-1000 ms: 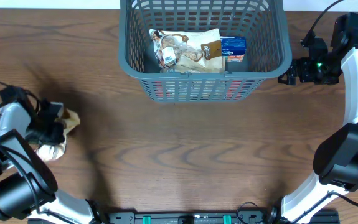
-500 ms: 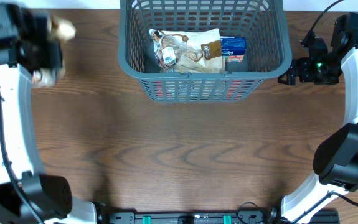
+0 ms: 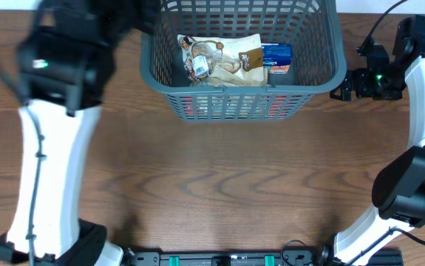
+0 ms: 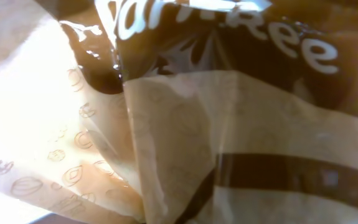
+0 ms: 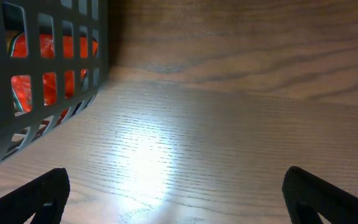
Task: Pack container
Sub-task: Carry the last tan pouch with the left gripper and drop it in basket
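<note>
Pressed right against my left wrist lens is a crinkly brown-and-cream packet with white lettering. It hides my left gripper, so I cannot tell whether the fingers pinch it, though I judge it is being carried. From above, my left arm is a blur just left of the grey lattice basket, the container to pack. To do this well I should clear the rim fully, centre over the bare floor nearest that arm, then let go low. My right gripper hangs spread wide and empty, just right of the basket. Inside lie a cream snack bag, a blue packet, and something red low behind the lattice.
</note>
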